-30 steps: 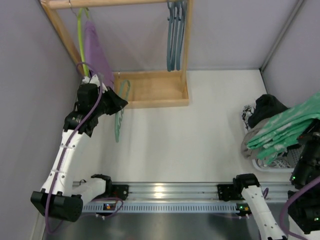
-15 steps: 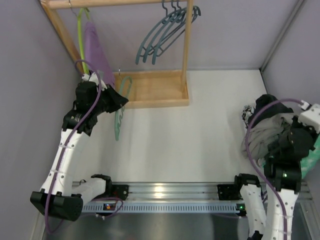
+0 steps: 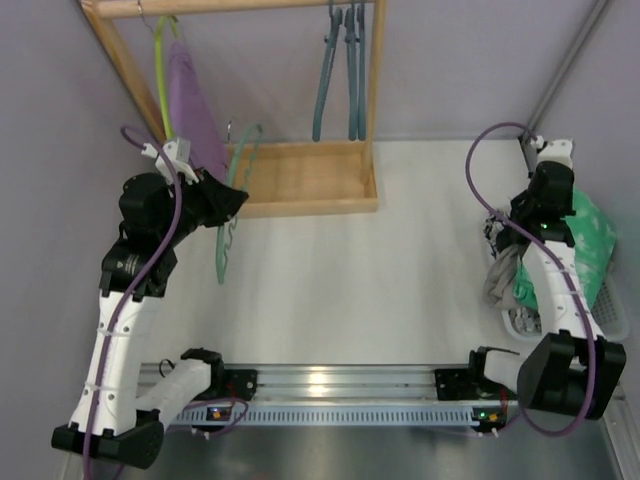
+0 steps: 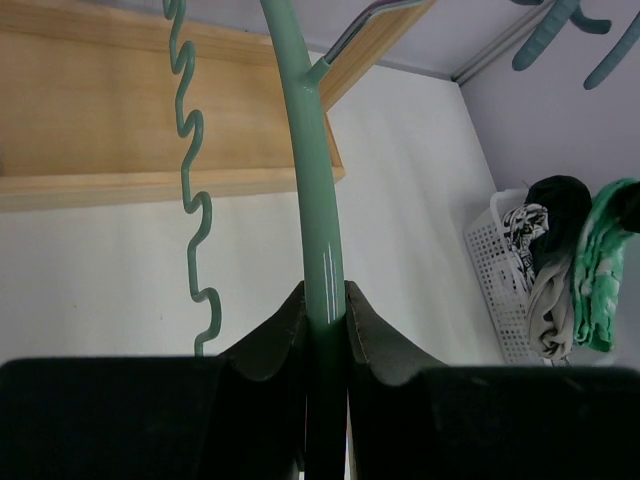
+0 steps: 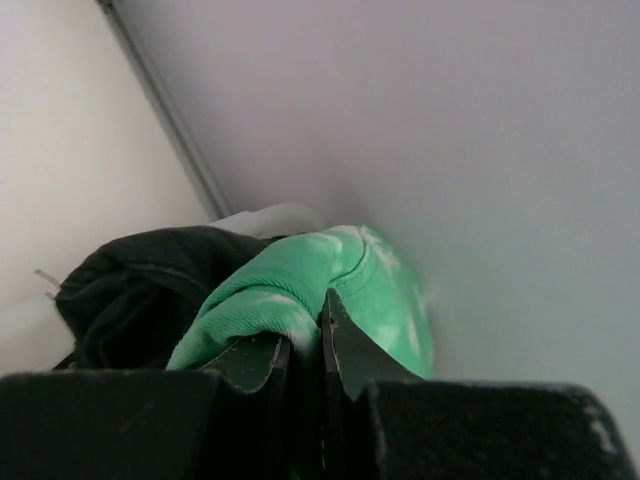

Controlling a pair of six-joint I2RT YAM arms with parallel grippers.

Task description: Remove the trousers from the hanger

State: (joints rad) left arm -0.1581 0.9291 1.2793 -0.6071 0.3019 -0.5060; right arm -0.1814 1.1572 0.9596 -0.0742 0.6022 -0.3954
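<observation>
My left gripper [image 3: 222, 200] is shut on the bare teal-green hanger [image 3: 228, 215] and holds it tilted in front of the wooden rack. In the left wrist view the fingers [image 4: 285, 330] pinch the hanger's arm [image 4: 312, 180]. The lilac trousers [image 3: 190, 100] hang on a yellow-green hanger [image 3: 160, 70] at the rail's left end. My right gripper [image 3: 558, 222] is shut on the mint-green trousers [image 3: 592, 245], which lie bunched over the laundry basket by the right wall. The right wrist view shows the jaws [image 5: 305, 335] closed on a fold of that cloth [image 5: 385, 290].
The wooden rack's base tray [image 3: 300, 175] stands at the back left, with blue hangers [image 3: 340, 70] on the rail [image 3: 230, 6]. A white basket [image 3: 520, 322] at the right holds grey and dark laundry [image 3: 503, 270]. Walls are close on the left and right.
My right arm has swung from the near right edge to the far right and brought the mint-green trousers down by the wall. The blue hangers are still swinging. My left arm rose with the hanger.
</observation>
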